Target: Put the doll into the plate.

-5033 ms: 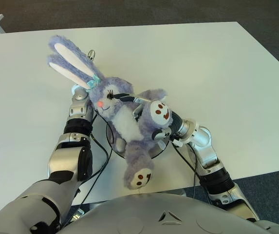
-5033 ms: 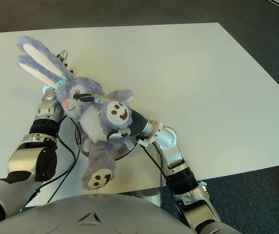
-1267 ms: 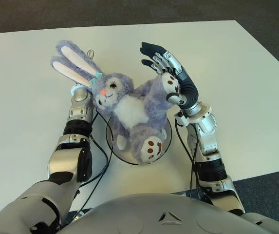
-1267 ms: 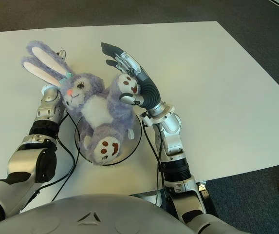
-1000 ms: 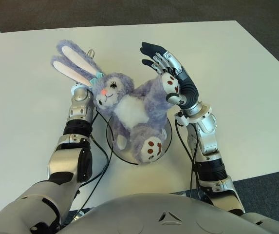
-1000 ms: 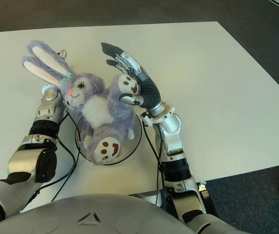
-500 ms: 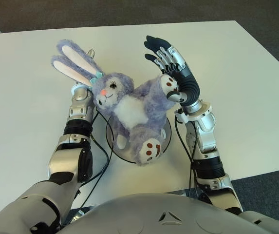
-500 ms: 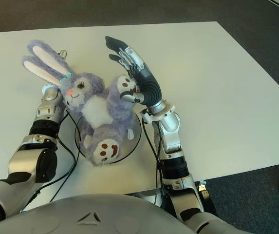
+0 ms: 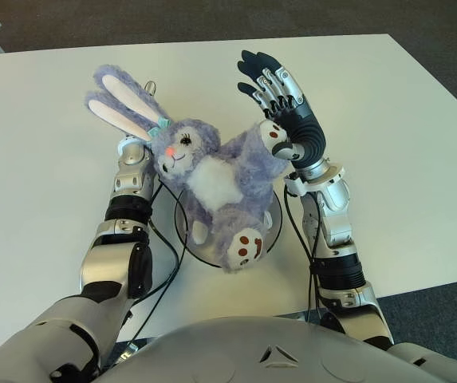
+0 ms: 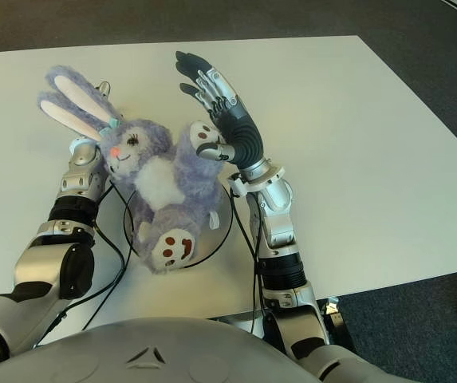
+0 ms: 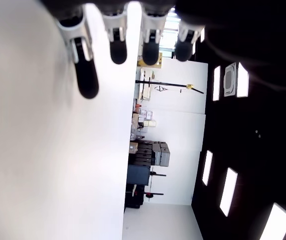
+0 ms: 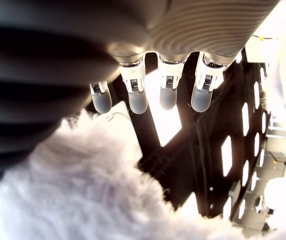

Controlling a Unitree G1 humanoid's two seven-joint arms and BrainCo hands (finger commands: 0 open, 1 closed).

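The purple plush bunny doll (image 9: 220,179) lies on its back with its body and legs over the dark-rimmed round plate (image 9: 277,231) near the table's front edge. Its head and long ears (image 9: 120,108) stick out past the plate to the back left. My right hand (image 9: 280,96) stands raised just right of the doll, open with fingers (image 12: 165,92) spread; only the thumb side sits against the doll's upper paw (image 9: 272,134). Purple fur (image 12: 83,200) covers the lower left of the right wrist view. My left hand (image 9: 132,153) shows beside the doll's head, mostly hidden by it, fingers (image 11: 118,42) straight over the white table.
The white table (image 9: 388,120) extends wide to the right, left and back. Black cables (image 9: 160,263) run from my forearms across the table front beside the plate. Dark floor lies beyond the table edges.
Five seconds ago my right hand gripped the doll's body; it has let go and opened. Over the last second it rose and drew back, and the doll's lower leg sagged slightly on the plate.
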